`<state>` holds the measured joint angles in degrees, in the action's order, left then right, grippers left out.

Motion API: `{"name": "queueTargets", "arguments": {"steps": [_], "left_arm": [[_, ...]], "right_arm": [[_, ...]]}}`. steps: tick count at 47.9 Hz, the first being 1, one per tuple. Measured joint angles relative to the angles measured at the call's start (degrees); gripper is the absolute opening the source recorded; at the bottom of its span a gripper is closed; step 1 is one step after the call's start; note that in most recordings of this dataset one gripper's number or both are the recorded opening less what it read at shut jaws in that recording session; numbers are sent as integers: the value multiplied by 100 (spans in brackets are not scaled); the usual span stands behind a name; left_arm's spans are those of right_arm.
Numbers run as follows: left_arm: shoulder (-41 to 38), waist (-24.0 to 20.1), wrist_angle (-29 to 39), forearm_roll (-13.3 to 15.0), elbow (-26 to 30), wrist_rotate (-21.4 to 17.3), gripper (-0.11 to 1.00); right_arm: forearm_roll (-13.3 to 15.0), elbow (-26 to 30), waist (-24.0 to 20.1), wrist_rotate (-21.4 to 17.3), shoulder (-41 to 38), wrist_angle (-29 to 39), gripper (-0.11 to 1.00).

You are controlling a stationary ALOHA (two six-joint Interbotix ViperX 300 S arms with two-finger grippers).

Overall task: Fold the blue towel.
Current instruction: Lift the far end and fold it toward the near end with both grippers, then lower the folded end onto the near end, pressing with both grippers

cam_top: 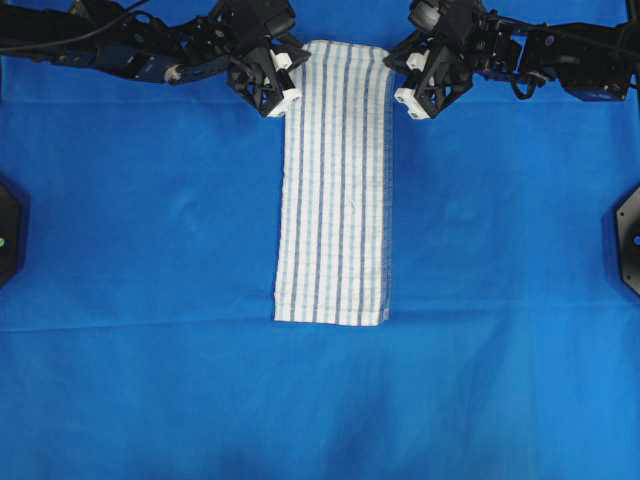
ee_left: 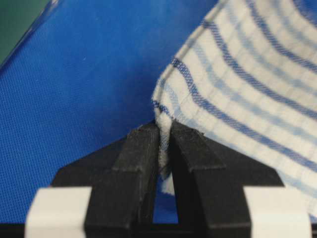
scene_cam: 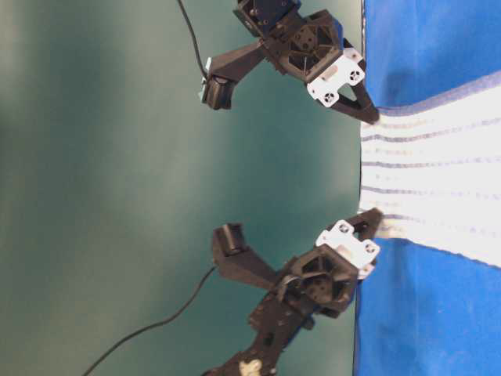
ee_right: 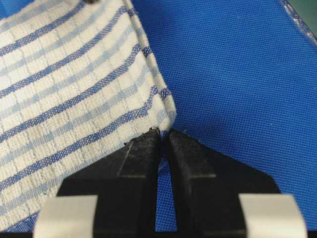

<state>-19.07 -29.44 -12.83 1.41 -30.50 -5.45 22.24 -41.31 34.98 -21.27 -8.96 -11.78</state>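
The blue towel (cam_top: 335, 180) is a white cloth with thin dark-blue stripes. It lies as a long narrow strip down the middle of the table, from the far edge toward the front. My left gripper (cam_top: 290, 78) is at its far left corner and shut on it; in the left wrist view the cloth edge (ee_left: 247, 74) sits pinched between the jaws (ee_left: 164, 131). My right gripper (cam_top: 398, 78) is at the far right corner. In the right wrist view its tips (ee_right: 163, 133) are closed on the very corner of the towel (ee_right: 64, 89).
A plain solid-blue cloth (cam_top: 150, 250) covers the whole table. Black mounts stand at the left edge (cam_top: 8, 230) and the right edge (cam_top: 628, 240). Both arms lie along the far edge. The table-level view shows the towel's far end (scene_cam: 430, 172) held between both grippers.
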Motion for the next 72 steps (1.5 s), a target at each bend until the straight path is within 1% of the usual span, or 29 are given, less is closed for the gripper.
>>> {"name": "queueTargets", "arguments": {"steps": [7,11,20,28,35,42,48,58,66,72], "left_arm": [[396,132,35,0,-167,0,5],[598,193,35,0,-299,0,5],[940,378,35,0,-589,0,5],[1160,668,35,0,-800,0,5],[1318,1055,35,0,-923,0,5],[1477,1477,35,0,-1125,0,5],[1608,1872,35,0,-1310,88,5],[1828,2628,35,0,-1521,158,5],[1828,3015,44,0,-1538,325,5],[1828,3296,105,0,-1538,343,5]], "right_arm": [[0,-26,-70,9,158,18,8],[0,-79,-202,9,334,53,8],[0,-237,-554,-9,721,229,8],[0,-404,-1063,-70,1063,562,8],[-9,-510,-1582,-97,1248,896,8],[-88,-536,-2109,-132,1380,1266,8],[-149,-571,-2531,-141,1468,1450,8],[-360,-633,-3120,-141,1635,1564,8],[-589,-642,-3498,-141,1635,1582,8],[-773,-650,-3779,-158,1635,1582,8]]}}
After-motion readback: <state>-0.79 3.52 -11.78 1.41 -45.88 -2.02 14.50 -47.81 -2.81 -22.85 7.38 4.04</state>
